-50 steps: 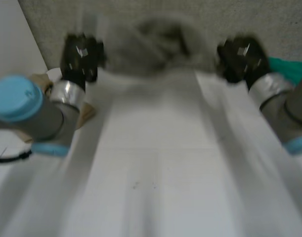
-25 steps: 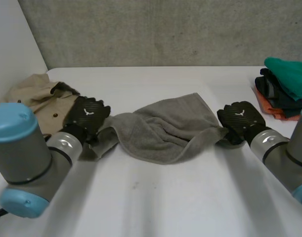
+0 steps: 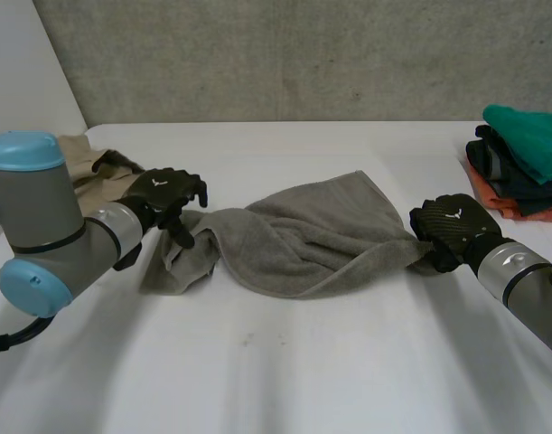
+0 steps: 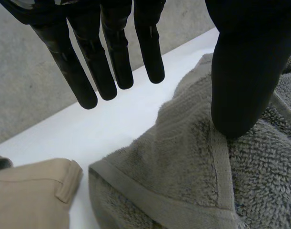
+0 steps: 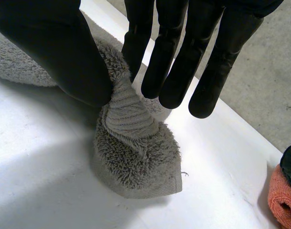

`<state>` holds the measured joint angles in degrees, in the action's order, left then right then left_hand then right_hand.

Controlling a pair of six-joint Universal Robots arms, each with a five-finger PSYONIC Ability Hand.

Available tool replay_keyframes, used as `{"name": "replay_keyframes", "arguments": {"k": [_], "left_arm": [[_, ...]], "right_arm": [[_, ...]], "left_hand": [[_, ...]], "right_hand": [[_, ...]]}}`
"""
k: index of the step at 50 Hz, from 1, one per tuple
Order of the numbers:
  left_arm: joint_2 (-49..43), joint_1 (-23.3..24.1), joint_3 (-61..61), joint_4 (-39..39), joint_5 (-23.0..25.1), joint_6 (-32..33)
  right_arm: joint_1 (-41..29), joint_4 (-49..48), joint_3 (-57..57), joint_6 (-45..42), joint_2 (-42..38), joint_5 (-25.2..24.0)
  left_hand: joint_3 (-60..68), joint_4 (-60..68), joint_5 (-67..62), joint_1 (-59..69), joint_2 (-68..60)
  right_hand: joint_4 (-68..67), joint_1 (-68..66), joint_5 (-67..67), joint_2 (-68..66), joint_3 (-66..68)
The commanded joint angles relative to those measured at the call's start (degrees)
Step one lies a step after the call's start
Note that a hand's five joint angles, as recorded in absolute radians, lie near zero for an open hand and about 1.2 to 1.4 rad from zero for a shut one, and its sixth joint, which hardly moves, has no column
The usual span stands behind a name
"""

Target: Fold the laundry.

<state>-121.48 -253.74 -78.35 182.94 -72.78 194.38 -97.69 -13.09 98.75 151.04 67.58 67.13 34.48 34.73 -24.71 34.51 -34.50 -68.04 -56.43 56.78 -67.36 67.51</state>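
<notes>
Grey towel [image 3: 294,240] lies rumpled on the desk [image 3: 285,371], its long axis running straight across from one hand to the other, so you have an end at each side. Your right hand [image 3: 452,224] pinches its corner between thumb and fingers. Your left hand [image 3: 164,194] is released, fingers straight above the desk, with the thumb tip merely resting on the hem (no grip there). By my judgement, that left end needs grasping first.
</notes>
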Motion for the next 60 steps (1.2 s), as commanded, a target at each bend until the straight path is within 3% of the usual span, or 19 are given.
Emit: {"name": "replay_keyframes", "arguments": {"k": [1, 4, 8, 19, 22, 35, 40, 45, 50, 53, 57, 58, 60], "left_arm": [[-2.4, 0.1, 2.1, -1.5, 0.1, -0.4], [-3.7, -0.2, 3.0, -1.5, 0.0, -0.3], [-5.9, -0.3, 5.8, -1.9, -0.2, 0.1], [-6.1, -2.7, 7.9, -3.9, -0.2, 6.2], [-1.4, -2.6, 7.6, -6.6, -0.1, 6.2], [21.6, -3.0, 7.6, -17.9, 0.0, 2.9], [20.7, -3.3, 7.8, -23.0, 0.9, 3.1], [13.8, -3.5, 7.9, -22.9, 1.0, 3.7], [2.9, -2.6, 11.9, -18.0, 0.4, 5.7], [-4.1, -1.8, 19.2, -12.0, -3.1, 7.8], [-7.0, 0.3, 28.8, -2.6, -8.1, 7.9], [-6.8, 0.7, 31.6, 3.9, -8.9, 7.3], [-6.6, 1.3, 32.7, 9.9, -9.0, 6.4]], "right_arm": [[0.0, 0.0, 0.0, -0.1, -0.3, -0.1], [0.0, 0.0, 0.0, -0.1, -0.4, -0.1], [0.0, 0.0, -0.1, -0.5, -0.7, -0.1], [1.4, 0.3, -2.9, -2.1, 0.2, 0.5], [2.5, 3.2, -6.3, -4.3, 1.3, 1.1], [2.9, 26.3, -25.0, -9.4, 19.7, 6.4], [2.9, 31.3, -26.1, -12.1, 22.3, 6.3], [1.3, 31.5, -25.4, -14.8, 15.8, 6.9], [-1.4, 28.9, -28.3, -16.0, 4.9, 7.0], [-2.0, 23.2, -33.3, -15.9, -2.3, 8.8], [-3.2, 10.4, -40.9, -14.9, -7.0, 14.1], [-4.3, 3.8, -42.7, -13.8, -7.1, 15.4], [-5.2, -3.1, -43.9, -12.0, -6.9, 16.5]], "left_hand": [[14.1, 13.8, -13.8, 14.0, -14.0], [23.5, 23.2, -23.3, 23.4, -23.5], [45.2, 44.9, -44.9, 45.1, -45.1], [45.5, 45.3, -45.3, 45.5, -45.5], [45.5, 45.3, -45.3, 45.5, -45.5], [45.5, 45.3, -45.3, 45.5, -45.5], [45.5, 45.3, -45.3, 45.5, -45.5], [45.5, 45.3, -45.3, 45.5, -45.5], [45.5, 45.3, -45.3, 45.5, -45.5], [45.5, 45.3, -45.3, 45.5, -45.5], [45.5, 45.3, -45.3, 45.5, -45.5], [45.5, 45.3, -45.3, 45.5, -45.5], [45.5, 45.3, -45.3, 45.5, -45.5]], "right_hand": [[-12.0, -23.6, 13.2, -12.6, 12.5], [-12.0, -23.6, 13.2, -12.6, 12.5], [-12.0, -23.6, 13.2, -12.6, 12.5], [-12.0, -23.6, 13.2, -12.6, 12.5], [-12.0, -23.6, 13.2, -12.6, 12.5], [-12.0, -23.6, 13.2, -12.6, 12.5], [-12.0, -23.6, 13.2, -12.6, 12.5], [-12.0, -23.6, 13.2, -12.6, 12.5], [-12.0, -23.6, 13.2, -12.6, 12.5], [-12.0, -23.6, 13.2, -12.6, 12.5], [-12.0, -23.6, 13.2, -12.6, 12.5], [-12.0, -23.6, 13.2, -12.6, 12.5], [-12.0, -23.6, 13.2, -12.6, 12.5]]}}
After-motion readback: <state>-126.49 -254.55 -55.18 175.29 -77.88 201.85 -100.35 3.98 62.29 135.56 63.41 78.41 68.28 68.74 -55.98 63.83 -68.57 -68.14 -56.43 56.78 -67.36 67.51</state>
